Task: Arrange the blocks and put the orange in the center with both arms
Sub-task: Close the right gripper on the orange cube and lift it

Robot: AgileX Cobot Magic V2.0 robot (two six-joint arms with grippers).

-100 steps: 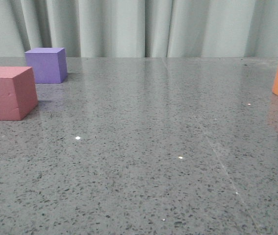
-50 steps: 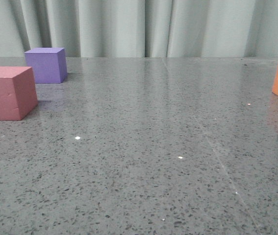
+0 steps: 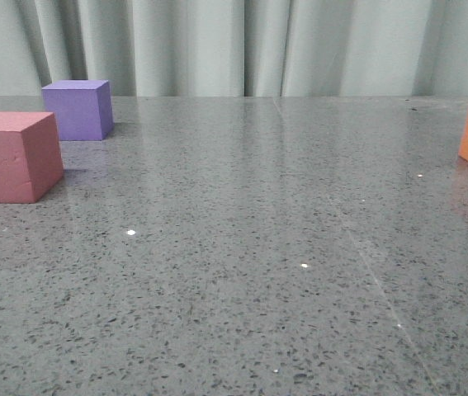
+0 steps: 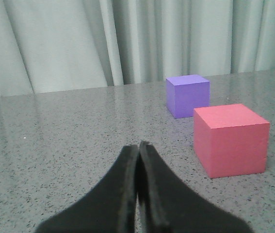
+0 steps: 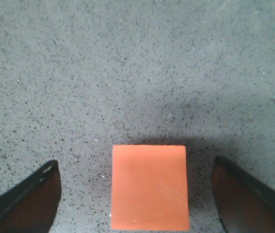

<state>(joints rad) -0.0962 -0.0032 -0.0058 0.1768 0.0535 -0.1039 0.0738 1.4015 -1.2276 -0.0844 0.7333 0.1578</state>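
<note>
Right wrist view, matte orange cube (image 5: pixel 149 187) between spread right end effector (image 5: pixel 142 194) fingers, left end effector (image 4: pixel 138 148) closed

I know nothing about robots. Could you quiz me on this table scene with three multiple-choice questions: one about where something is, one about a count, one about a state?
1. Where is the orange cube relative to the right tool?
A. Below and between its fingers
B. Behind the purple cube
C. On the pinkish-red cube

2. How many cubes are on the table?
A. Two
B. Three
C. Five

3. How is the left tool?
A. Wide open
B. Gripping a cube
C. Shut, empty

Answers: 1 A, right wrist view shows it between the spread fingers. 2 B, purple cube, pinkish-red cube, orange. 3 C, fingertips meet, nothing between.
</note>
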